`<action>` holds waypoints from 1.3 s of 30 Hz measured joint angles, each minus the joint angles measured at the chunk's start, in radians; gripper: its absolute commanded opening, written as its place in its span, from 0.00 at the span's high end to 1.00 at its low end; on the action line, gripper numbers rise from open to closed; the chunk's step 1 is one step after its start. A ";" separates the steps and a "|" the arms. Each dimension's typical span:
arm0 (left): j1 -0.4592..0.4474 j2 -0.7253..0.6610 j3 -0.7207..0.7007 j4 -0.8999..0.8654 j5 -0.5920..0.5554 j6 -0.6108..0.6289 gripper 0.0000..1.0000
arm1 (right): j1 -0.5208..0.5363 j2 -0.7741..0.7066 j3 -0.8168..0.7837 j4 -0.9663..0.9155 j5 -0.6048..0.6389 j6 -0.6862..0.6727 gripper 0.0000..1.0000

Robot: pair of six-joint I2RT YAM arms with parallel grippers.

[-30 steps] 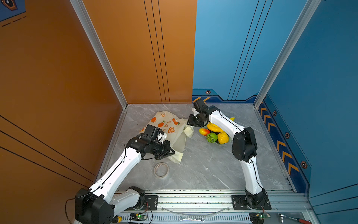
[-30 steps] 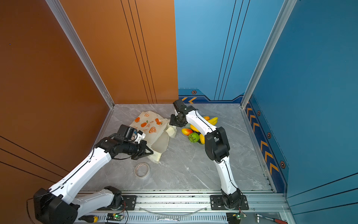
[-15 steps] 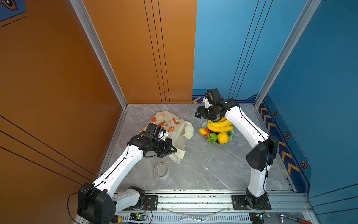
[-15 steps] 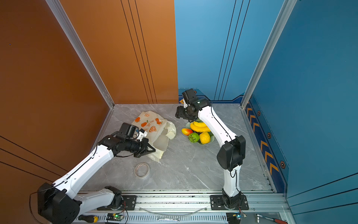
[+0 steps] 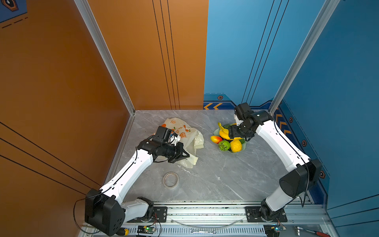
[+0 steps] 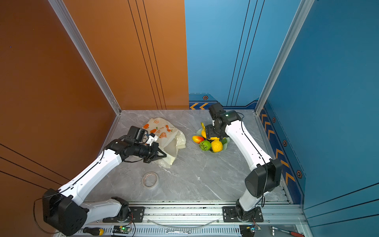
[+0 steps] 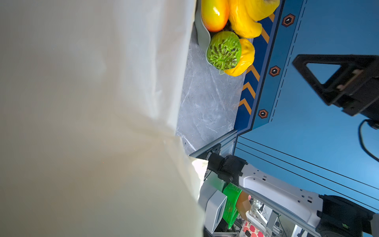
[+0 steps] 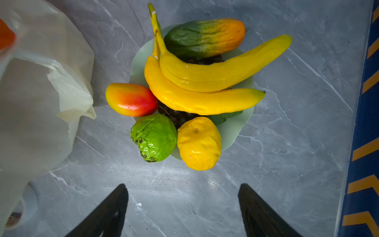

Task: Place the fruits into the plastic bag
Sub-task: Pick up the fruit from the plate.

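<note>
Right wrist view: right hand (image 8: 183, 185), wide and empty, hangs above the yellow toy banana bunch (image 8: 201, 88), long axis running finger to finger, on the pale green wavy dish (image 8: 233, 131); left hand (image 5: 184, 155) clamps the crinkly cream plastic bag (image 5: 195, 140) alongside.

Cream plastic bag (image 5: 184, 133) on grey table (image 5: 225, 174), left gripper (image 5: 187, 155) pinching its edge, right gripper (image 5: 233, 133) over bananas (image 5: 223, 132) on a dish (image 5: 244, 144) of fruits (image 5: 235, 146), tape roll (image 5: 164, 180) in front.

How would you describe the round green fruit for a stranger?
Find the pale green dish near the blue wall. The bumpy green ball sits at its rim between the mango and the lemon-like fruit. It alone is round, green and wrinkled.
</note>
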State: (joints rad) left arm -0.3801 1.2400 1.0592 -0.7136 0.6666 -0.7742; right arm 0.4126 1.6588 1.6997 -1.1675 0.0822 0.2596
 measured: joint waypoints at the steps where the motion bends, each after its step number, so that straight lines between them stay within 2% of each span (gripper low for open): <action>1: 0.000 0.002 0.002 0.000 0.000 0.000 1.00 | 0.012 0.009 -0.005 -0.004 0.006 -0.005 0.17; 8: 0.000 0.016 0.002 0.000 0.002 0.008 1.00 | 0.036 0.021 -0.081 -0.014 0.029 0.033 0.16; 10: 0.000 0.015 0.002 0.000 0.003 0.008 1.00 | 0.019 0.021 -0.111 -0.009 0.027 0.043 0.15; 13: 0.000 0.015 0.002 0.000 0.004 0.008 1.00 | -0.030 0.018 -0.183 0.021 0.018 0.047 0.10; 20: 0.000 0.015 0.002 0.000 0.004 0.008 1.00 | -0.093 0.011 -0.337 0.130 -0.043 0.024 0.09; 32: 0.000 0.015 0.002 0.000 0.004 0.011 1.00 | -0.135 0.017 -0.348 0.272 -0.080 -0.012 0.11; 39: 0.000 0.015 0.002 0.000 0.004 0.011 1.00 | -0.150 0.082 -0.315 0.316 -0.098 -0.021 0.16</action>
State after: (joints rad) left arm -0.3798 1.2552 1.0611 -0.7136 0.6708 -0.7635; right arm 0.2630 1.7412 1.3842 -0.8513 -0.0154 0.2390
